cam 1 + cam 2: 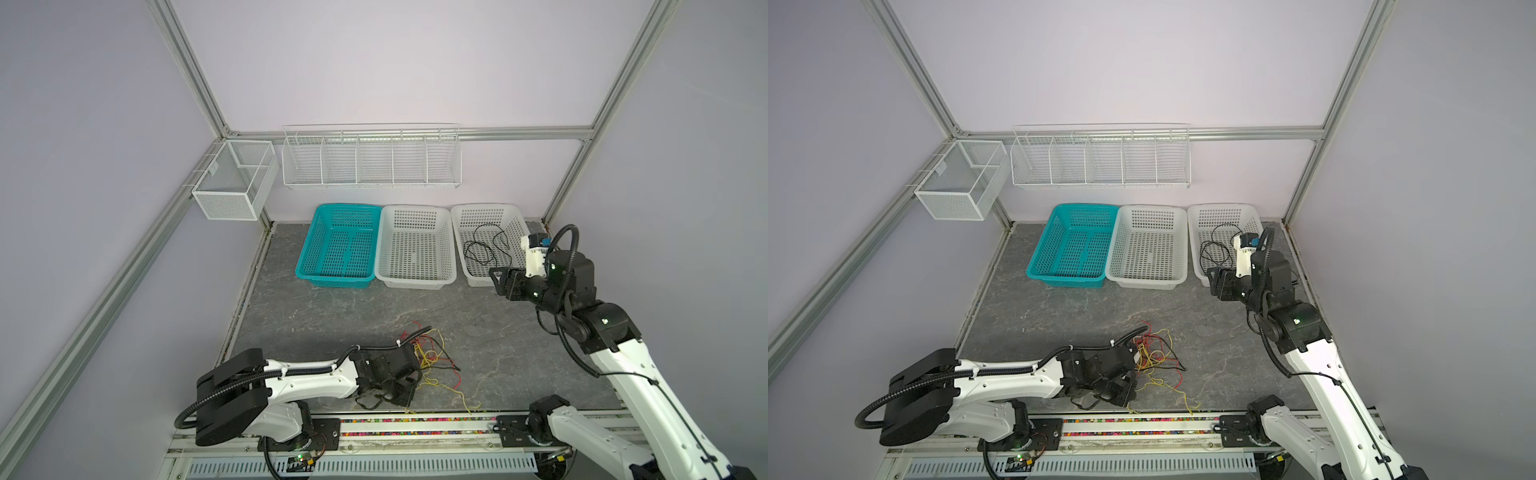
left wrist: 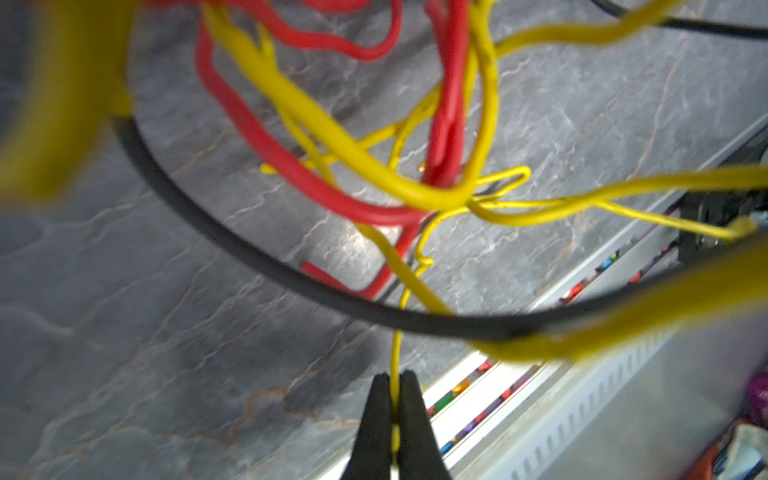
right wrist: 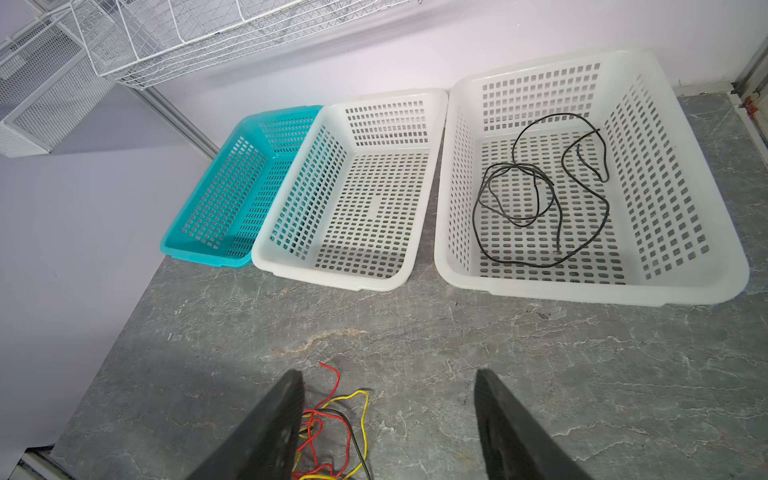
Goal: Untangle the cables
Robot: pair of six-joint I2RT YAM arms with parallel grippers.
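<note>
A tangle of red, yellow and black cables (image 1: 432, 357) (image 1: 1156, 357) lies on the grey table near its front edge. My left gripper (image 1: 405, 395) (image 1: 1123, 392) is low at the tangle's near-left side. In the left wrist view its jaws (image 2: 395, 380) are shut on one thin yellow cable (image 2: 397, 353) that runs up into the knot (image 2: 436, 191). My right gripper (image 1: 496, 278) (image 3: 388, 374) hovers open and holds nothing in front of the right white basket (image 3: 582, 291). A separate black cable (image 1: 482, 245) (image 3: 536, 264) lies coiled in that basket.
A teal basket (image 1: 305, 270) and a middle white basket (image 1: 415, 283) stand in a row left of the right one, by the back wall. Wire racks (image 1: 370, 158) hang above them. A metal rail (image 1: 415, 424) runs along the table's front edge.
</note>
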